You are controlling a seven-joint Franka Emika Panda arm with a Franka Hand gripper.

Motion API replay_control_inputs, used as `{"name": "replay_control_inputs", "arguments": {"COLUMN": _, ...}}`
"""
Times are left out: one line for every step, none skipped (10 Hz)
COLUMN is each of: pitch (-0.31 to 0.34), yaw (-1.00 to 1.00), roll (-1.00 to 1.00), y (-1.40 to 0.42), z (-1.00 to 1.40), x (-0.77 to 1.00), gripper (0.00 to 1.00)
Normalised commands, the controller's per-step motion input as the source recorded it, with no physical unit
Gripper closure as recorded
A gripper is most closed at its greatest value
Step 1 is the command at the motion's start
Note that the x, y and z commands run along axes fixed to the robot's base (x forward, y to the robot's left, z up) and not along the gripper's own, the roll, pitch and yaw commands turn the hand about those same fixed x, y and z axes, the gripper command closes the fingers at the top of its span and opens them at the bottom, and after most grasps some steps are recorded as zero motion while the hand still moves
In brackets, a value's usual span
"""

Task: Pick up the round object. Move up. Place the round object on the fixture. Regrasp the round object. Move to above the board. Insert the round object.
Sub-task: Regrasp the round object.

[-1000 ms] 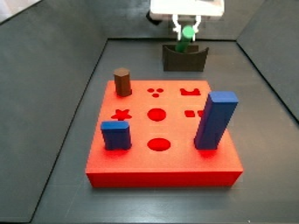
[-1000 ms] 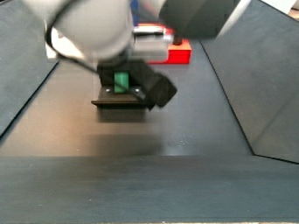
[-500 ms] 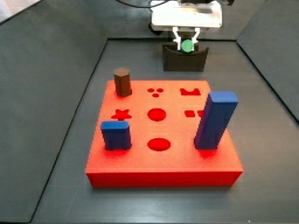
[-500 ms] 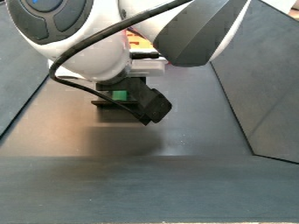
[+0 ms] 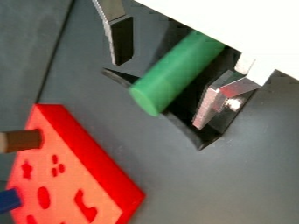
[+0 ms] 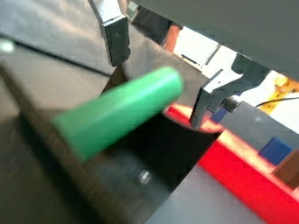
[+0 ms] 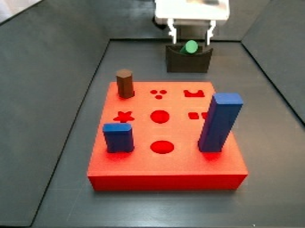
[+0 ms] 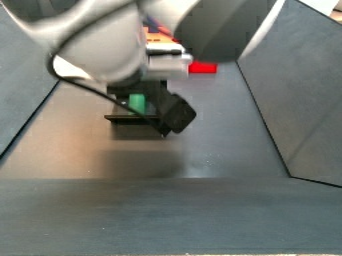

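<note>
On the red board stand two blue blocks, one tall and one short, with a single brown cylinder behind them. Beyond the board, the one green peg lies in the fixture's notch, under the gripper. Its fingers are spread either side, apart from the peg, which looks light, rigid and smooth, so I would grip it across its middle.

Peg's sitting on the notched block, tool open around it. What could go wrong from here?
1. The green peg lies in the fixture notch, fingers apart on either side: an off-centre close by the tool may roll or tilt it.
2. A skewed grasp could jam at the red board.
</note>
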Motion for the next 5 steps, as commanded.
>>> {"name": "replay_control_inputs", "arguments": {"pitch": 0.023, "yaw": -0.04, "roll": 0.05, "y": 0.00, "z": 1.00, "x": -0.03, "gripper": 0.00}}
{"name": "replay_control_inputs", "arguments": {"pitch": 0.024, "yaw": -0.03, "roll": 0.06, "y": 0.00, "z": 1.00, "x": -0.04, "gripper": 0.00}}
{"name": "replay_control_inputs", "arguments": {"pitch": 0.028, "yaw": -0.03, "roll": 0.06, "y": 0.01, "z": 0.89, "x": -0.04, "gripper": 0.00}}
{"name": "replay_control_inputs", "arguments": {"pitch": 0.033, "yaw": -0.03, "roll": 0.06, "y": 0.00, "z": 0.77, "x": -0.04, "gripper": 0.00}}
{"name": "replay_control_inputs", "arguments": {"pitch": 0.047, "yaw": -0.02, "roll": 0.06, "y": 0.01, "z": 0.48, "x": -0.03, "gripper": 0.00}}
